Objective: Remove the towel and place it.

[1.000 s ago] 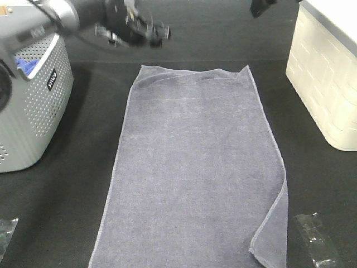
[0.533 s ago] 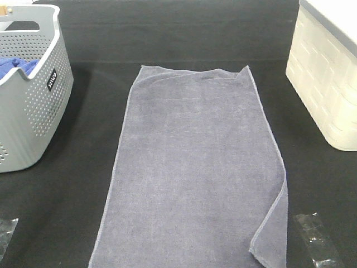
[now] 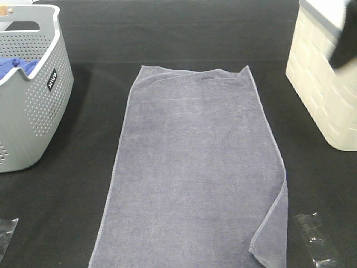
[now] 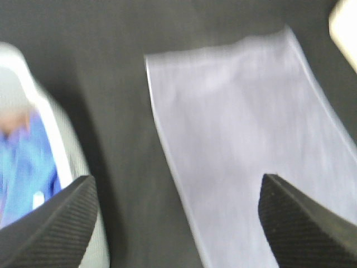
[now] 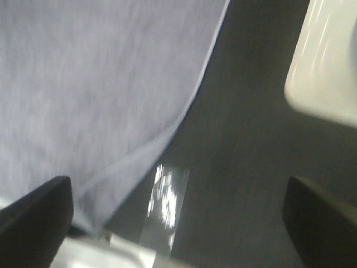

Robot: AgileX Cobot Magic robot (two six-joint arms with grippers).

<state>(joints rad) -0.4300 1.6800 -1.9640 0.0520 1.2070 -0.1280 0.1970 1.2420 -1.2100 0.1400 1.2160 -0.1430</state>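
The grey-lavender towel (image 3: 195,167) lies spread flat lengthwise on the black table, its near right corner folded over (image 3: 273,223). The left wrist view shows my left gripper (image 4: 178,234) open and empty, high over the table between the towel (image 4: 245,128) and the grey basket (image 4: 72,167). My right gripper (image 5: 178,223) is also open and empty, above the towel's edge (image 5: 83,84) and bare table. In the high view only a dark blurred part of the right arm (image 3: 347,44) shows at the right edge.
A grey perforated basket (image 3: 33,111) holding a bright blue cloth (image 3: 14,67) stands at the left. A white basket (image 3: 323,95) stands at the right. Clear plastic scraps (image 3: 315,240) lie near the front corners, one seen in the right wrist view (image 5: 167,206).
The left arm, over the far left a second ago, has left the high view. A dark part of the right arm now shows at the right edge. The towel has not moved.
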